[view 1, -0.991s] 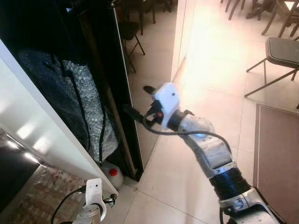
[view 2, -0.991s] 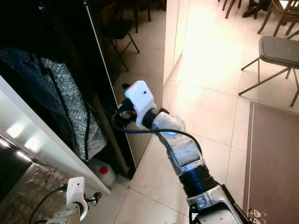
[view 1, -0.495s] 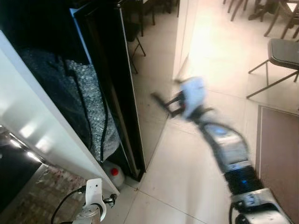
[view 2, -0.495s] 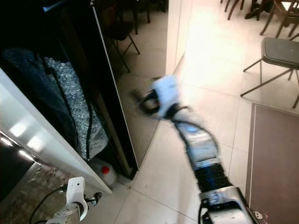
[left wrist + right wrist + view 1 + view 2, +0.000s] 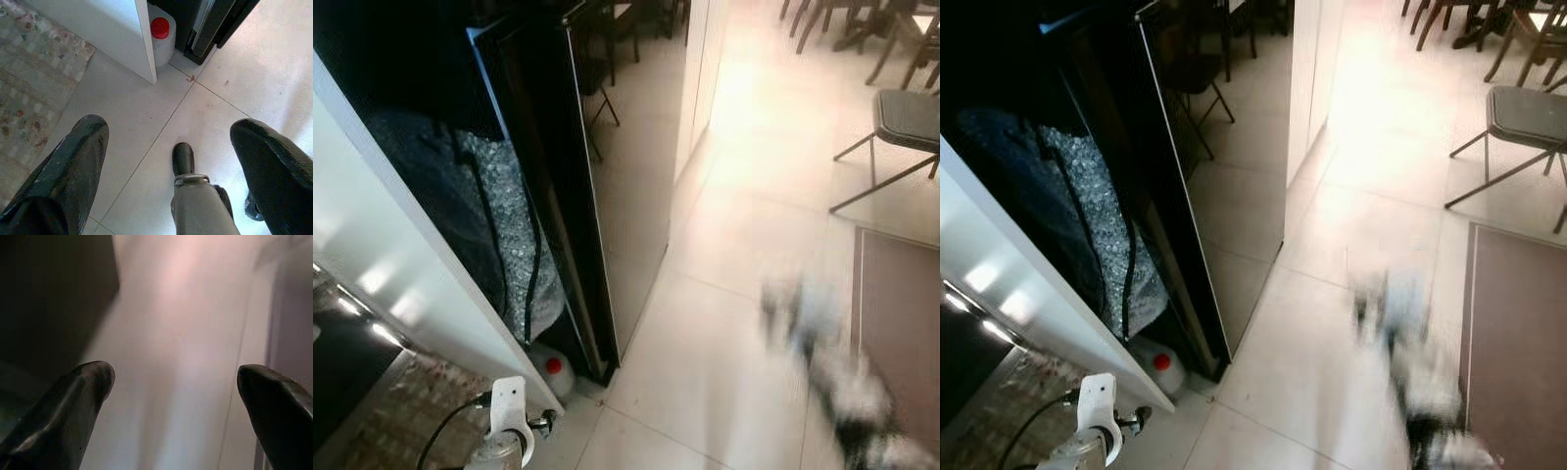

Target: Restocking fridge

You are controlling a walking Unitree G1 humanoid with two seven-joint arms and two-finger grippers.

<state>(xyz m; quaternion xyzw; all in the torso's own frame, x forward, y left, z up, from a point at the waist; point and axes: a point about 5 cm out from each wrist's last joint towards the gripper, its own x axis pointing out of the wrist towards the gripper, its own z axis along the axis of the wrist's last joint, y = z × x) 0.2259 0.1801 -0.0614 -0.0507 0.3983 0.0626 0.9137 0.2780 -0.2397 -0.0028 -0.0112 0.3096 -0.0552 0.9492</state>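
The tall black glossy fridge door [image 5: 570, 196] stands at the robot's left, edge-on, on pale glossy floor tiles [image 5: 705, 333]. A white plastic jug with a red cap [image 5: 160, 32] sits at its base, beside a white panel [image 5: 401, 255]. A grey-seated metal chair [image 5: 901, 117] stands far right. Right pincer [image 5: 171, 396]: open, over bare floor; its arm is motion-blurred. Left pincer [image 5: 168, 161]: open, hanging low over the tiles.

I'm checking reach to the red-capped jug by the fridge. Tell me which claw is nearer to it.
Left. The left claw hangs low over the floor tiles just short of the red-capped jug. The right claw, blurred with motion, is farther out over the open floor, beyond the black fridge door.
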